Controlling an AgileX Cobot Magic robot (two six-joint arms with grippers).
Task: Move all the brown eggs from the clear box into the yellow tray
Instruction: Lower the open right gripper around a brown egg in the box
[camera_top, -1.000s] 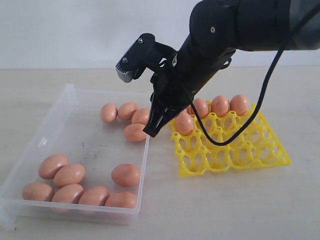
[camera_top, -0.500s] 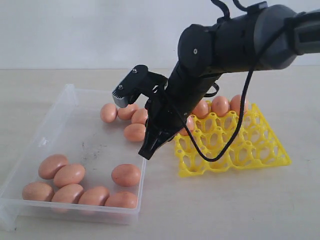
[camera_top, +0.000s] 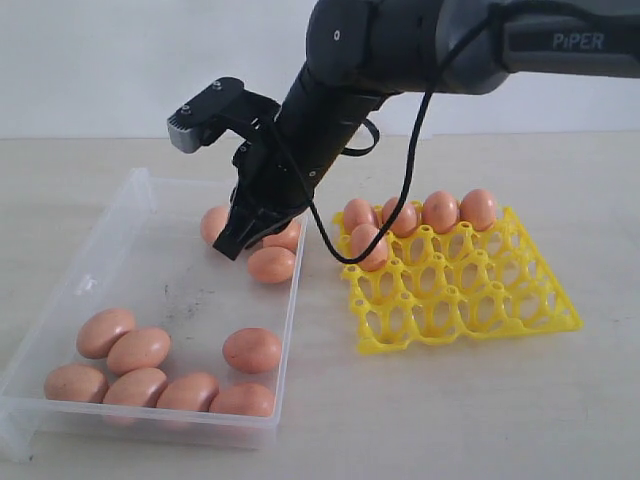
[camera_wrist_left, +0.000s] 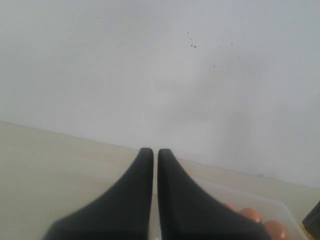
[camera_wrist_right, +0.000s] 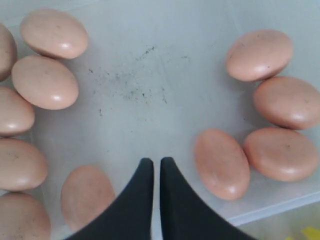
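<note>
Near: seven matte orange-brown oval eggs (camera_top: 252, 350) wait in your shallow clear plastic box (camera_top: 290, 322) | mid: right pincer (camera_top: 228, 250), tips together and empty, over four rear eggs; widen it first | far: yellow lattice tray (camera_top: 470, 310) holds five | left pincer (camera_wrist_left: 154, 151) closed, idle.

My right arm (camera_top: 400, 45) runs from the upper right of the exterior view, slanting down and left across the middle, bent at the wrist. My right gripper (camera_top: 233, 243) points down-left, jaws pressed together. The wrist camera (camera_top: 205, 115) sticks out on its upper side. My left gripper (camera_wrist_left: 155, 156) shows in its wrist view only, jaws together, thin slit between.
</note>
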